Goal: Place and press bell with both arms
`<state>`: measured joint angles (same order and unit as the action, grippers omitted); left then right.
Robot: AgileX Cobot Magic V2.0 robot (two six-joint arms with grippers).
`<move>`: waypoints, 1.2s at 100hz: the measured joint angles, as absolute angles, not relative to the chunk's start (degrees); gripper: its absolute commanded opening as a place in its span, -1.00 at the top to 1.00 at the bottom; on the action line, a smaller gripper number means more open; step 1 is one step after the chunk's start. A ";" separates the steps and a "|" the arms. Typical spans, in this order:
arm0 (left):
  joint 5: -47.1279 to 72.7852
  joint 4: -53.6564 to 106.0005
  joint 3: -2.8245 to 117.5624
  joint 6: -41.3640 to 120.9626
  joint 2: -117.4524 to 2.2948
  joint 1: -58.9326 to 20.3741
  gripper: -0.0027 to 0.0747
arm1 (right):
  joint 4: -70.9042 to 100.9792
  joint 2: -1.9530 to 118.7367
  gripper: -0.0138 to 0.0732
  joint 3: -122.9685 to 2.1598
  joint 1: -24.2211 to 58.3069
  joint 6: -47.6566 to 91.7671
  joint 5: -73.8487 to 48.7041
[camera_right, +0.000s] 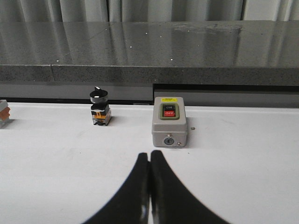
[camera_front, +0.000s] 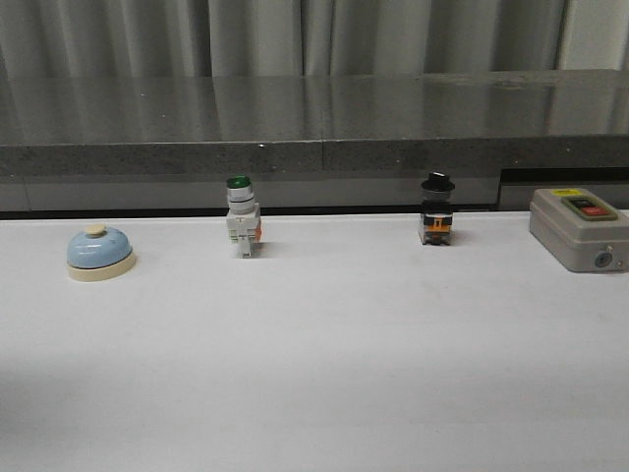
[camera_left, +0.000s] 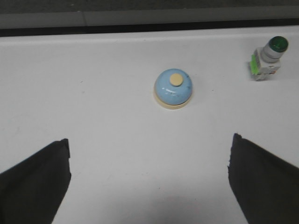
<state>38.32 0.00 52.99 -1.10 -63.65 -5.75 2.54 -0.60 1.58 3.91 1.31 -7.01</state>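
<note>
The bell (camera_front: 100,252), light-blue dome on a cream base with a cream button, stands on the white table at the far left. It also shows in the left wrist view (camera_left: 173,88), ahead of my left gripper (camera_left: 149,149), which is wide open and empty, well short of the bell. My right gripper (camera_right: 149,158) is shut and empty, its tips just short of the grey box. Neither arm shows in the front view.
A green-capped white pushbutton switch (camera_front: 242,228) stands at back centre-left and shows in the left wrist view (camera_left: 268,58). A black-knobbed switch (camera_front: 437,210) stands at back centre-right. A grey box with a red button (camera_front: 580,228) sits at far right. A dark stone ledge (camera_front: 314,128) runs behind the table.
</note>
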 measured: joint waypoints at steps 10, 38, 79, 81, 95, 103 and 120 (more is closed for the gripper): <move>38.20 0.00 56.88 -1.01 -69.04 -8.34 -0.74 | 2.54 -0.60 0.82 1.58 3.91 1.31 -7.01; 37.64 0.00 69.45 -0.88 -87.66 -10.63 -0.74 | 2.54 -0.60 0.82 1.58 3.91 1.31 -7.01; 36.72 0.00 80.28 -0.88 -106.99 -10.68 -0.74 | 2.54 -0.60 0.82 1.58 3.91 1.31 -7.01; 36.72 0.00 80.41 -0.88 -107.66 -10.68 -0.74 | 2.54 -0.60 0.82 1.58 3.91 1.31 -7.01; 36.18 0.00 80.50 -0.84 -111.30 -10.68 -0.74 | 2.54 -0.60 0.82 1.58 3.91 1.31 -7.01; 35.96 0.00 80.50 -0.84 -113.14 -10.68 -0.74 | 2.54 -0.60 0.82 1.58 3.91 1.31 -7.01; 35.25 0.32 80.63 -0.84 -116.33 -10.68 -0.74 | 2.54 -0.60 0.82 1.58 3.91 1.31 -7.01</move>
<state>35.25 0.32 80.63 -0.84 -116.33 -10.68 2.54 -0.60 1.58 3.91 1.31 -7.01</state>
